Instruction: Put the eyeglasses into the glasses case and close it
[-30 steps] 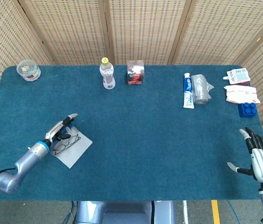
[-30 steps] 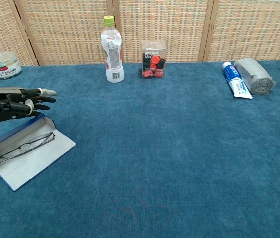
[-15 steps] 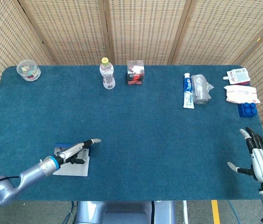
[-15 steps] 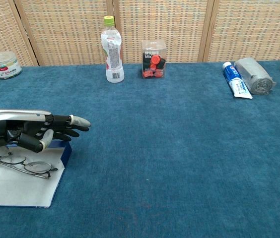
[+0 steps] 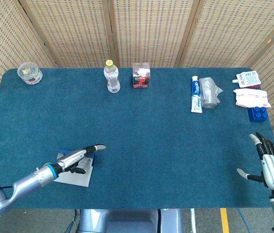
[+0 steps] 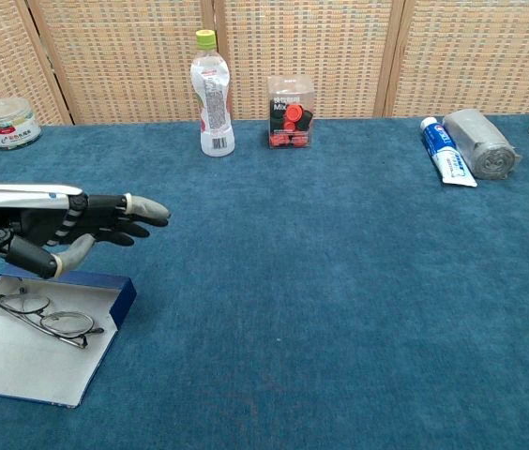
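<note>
The glasses case (image 6: 35, 361) lies open at the table's front left, a white lining with a blue rim (image 6: 96, 284); the head view also shows this case (image 5: 77, 176). The thin-framed eyeglasses (image 6: 47, 318) lie folded on the lining. My left hand (image 6: 53, 230) hovers just over the case's far edge, fingers stretched out to the right and thumb curled underneath, holding nothing; in the head view this left hand (image 5: 78, 156) partly hides the case. My right hand (image 5: 271, 166) hovers with fingers apart at the front right edge, seen only in the head view.
Along the far edge stand a jar (image 6: 6, 122), a drink bottle (image 6: 212, 94) and a clear box of red pieces (image 6: 290, 113). A toothpaste tube (image 6: 447, 150) and grey roll (image 6: 478, 142) lie far right, with packets (image 5: 251, 97) and a blue block (image 5: 258, 114) beyond.
The case with the glasses has slid toward the front of the table and turned, with my left hand moving along. In the last half second the hand rose slightly. The right hand stayed still.
</note>
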`<state>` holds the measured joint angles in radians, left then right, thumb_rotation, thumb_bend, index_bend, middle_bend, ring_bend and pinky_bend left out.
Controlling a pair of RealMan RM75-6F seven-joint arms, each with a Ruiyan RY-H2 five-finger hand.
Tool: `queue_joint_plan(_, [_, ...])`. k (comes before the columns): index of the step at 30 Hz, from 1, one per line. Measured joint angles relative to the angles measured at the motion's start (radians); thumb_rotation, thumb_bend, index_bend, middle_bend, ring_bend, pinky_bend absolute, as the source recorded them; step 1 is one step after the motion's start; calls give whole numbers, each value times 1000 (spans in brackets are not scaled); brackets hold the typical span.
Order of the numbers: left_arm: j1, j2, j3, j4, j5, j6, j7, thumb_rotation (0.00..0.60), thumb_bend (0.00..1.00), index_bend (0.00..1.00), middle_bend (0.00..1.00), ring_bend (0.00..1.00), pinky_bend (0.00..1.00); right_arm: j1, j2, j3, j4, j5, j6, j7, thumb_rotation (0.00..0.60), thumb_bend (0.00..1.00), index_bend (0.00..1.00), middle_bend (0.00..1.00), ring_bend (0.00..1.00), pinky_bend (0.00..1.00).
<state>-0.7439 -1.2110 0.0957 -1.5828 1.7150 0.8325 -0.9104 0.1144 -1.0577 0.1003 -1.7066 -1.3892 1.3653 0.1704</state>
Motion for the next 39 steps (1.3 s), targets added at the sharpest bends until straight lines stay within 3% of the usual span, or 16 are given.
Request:
queue_joint_plan(2, [12,8,-2,-1,-7,18,67,600,273,0,0,0,0,0,0,0,0,0,0,0,600,0,0,0,0,0])
queue_joint_plan(5, [33,20,-6,-9,-30,32,208,600,106,0,0,0,0,0,1,0,-1,0,0,1,600,0,0,0,0,0])
queue_joint_plan(14, [124,4,-17,-36,-170,81,730,600,97,0,0,0,0,0,1,0,-2,-1,0,3,600,0,0,0,0,0])
queue_joint_plan(17, [157,-30,-19,-16,-213,101,833,600,97,0,0,0,0,0,1,-1,-2,0,-1,5,600,0,0,0,0,0])
queue_joint_plan(33, [200,-128,0,113,-165,155,837,600,97,0,0,0,0,1,4,-1,-4,1,-4,4,600,0,0,0,0,0])
queue_joint_plan(39, [227,-162,2,153,-150,208,909,600,4,0,0,0,0,1,4,-1,-3,0,-5,8,600,0,0,0,0,0])
